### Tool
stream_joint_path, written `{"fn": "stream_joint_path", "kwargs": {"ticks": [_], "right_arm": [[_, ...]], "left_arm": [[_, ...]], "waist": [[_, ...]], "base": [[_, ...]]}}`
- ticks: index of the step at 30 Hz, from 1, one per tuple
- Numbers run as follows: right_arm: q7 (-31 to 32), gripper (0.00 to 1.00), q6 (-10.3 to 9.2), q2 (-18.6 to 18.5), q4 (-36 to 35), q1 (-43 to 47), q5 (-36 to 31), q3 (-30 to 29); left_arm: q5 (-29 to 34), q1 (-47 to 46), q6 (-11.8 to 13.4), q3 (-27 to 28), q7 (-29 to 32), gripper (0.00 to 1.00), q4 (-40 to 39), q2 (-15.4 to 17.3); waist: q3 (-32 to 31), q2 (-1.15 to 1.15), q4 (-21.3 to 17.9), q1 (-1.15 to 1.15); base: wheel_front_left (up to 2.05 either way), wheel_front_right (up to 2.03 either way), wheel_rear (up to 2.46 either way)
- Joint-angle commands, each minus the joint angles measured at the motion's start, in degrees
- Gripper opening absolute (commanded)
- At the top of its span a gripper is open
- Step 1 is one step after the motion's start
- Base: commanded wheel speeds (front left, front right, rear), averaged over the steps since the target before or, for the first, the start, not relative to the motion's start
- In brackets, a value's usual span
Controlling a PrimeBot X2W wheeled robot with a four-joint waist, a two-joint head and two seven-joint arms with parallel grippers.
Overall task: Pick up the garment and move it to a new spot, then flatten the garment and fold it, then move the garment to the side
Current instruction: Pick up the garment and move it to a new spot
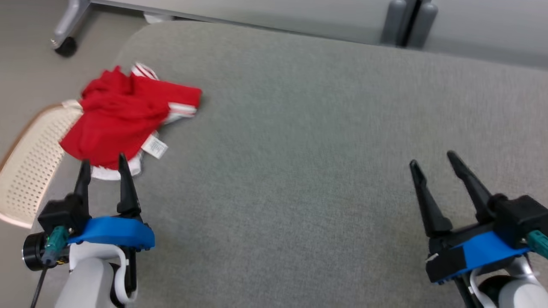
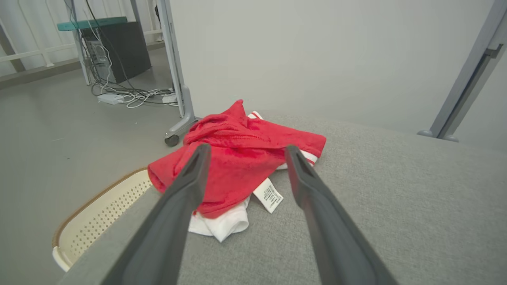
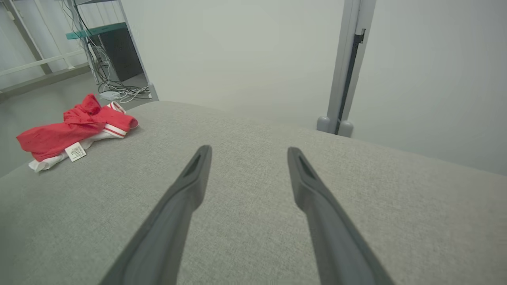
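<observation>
1. Padded surface (image 1: 308, 162): grey woven cloth, matt, finely grained.
2. Garment (image 1: 115, 113), at the padded surface's left edge: red cloth, soft, matt and creased, with white cloth trim.
3. Label (image 1: 154, 146) on the garment: white, thin, printed. Whether it is paper or woven cannot be told.
4. Basket (image 1: 30, 171), beside the padded surface's left edge: cream perforated plastic with a slight sheen and a brown rim.
5. Left gripper (image 1: 104, 161) and right gripper (image 1: 432, 157), over the padded surface: dark matt fingers on smooth blue plastic mounts.

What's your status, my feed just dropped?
Both open: left gripper poised at garment, right gripper empty over grey surface. Garment crumpled at left edge, beside basket. Nothing blocking.
</observation>
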Motion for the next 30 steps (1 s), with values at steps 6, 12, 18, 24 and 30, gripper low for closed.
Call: {"fn": "stream_joint_path", "kwargs": {"ticks": [6,12,18,24,30], "right_arm": [[1.4,1.0,0.0,-2.0,-2.8,-3.0,-0.9,-1.8],[1.8,1.0,0.0,-3.0,-3.9,-4.2,-0.7,-3.5],[1.3,1.0,0.0,-3.5,-3.8,-5.3,-0.5,-4.1],[-0.4,1.0,0.0,-4.0,-2.7,-5.5,-1.7,-5.3],[-2.9,1.0,0.0,-3.4,-1.3,-4.5,-1.5,-5.8]], "left_arm": [[-2.0,-10.6,-3.9,2.1,-0.1,1.0,12.8,-0.3],[-3.9,-20.5,-7.2,3.2,0.3,1.0,28.3,1.2],[-5.9,-26.6,-10.0,4.4,0.4,0.41,39.3,2.3],[-7.1,-27.6,-11.8,7.2,-0.1,0.0,40.2,3.2],[-4.2,-22.2,-10.2,11.9,-0.2,0.0,30.7,4.6]], "waist": [[8.7,-0.01,-1.7,-0.01],[13.5,-0.01,-3.2,-0.01],[15.4,-0.01,-3.9,-0.01],[13.7,-0.01,-3.9,-0.01],[8.6,-0.01,-4.7,-0.01]], "base": [[0.0,0.0,0.0],[0.0,0.0,0.0],[0.0,0.0,0.0],[0.0,0.0,0.0],[0.0,0.0,0.0]]}}
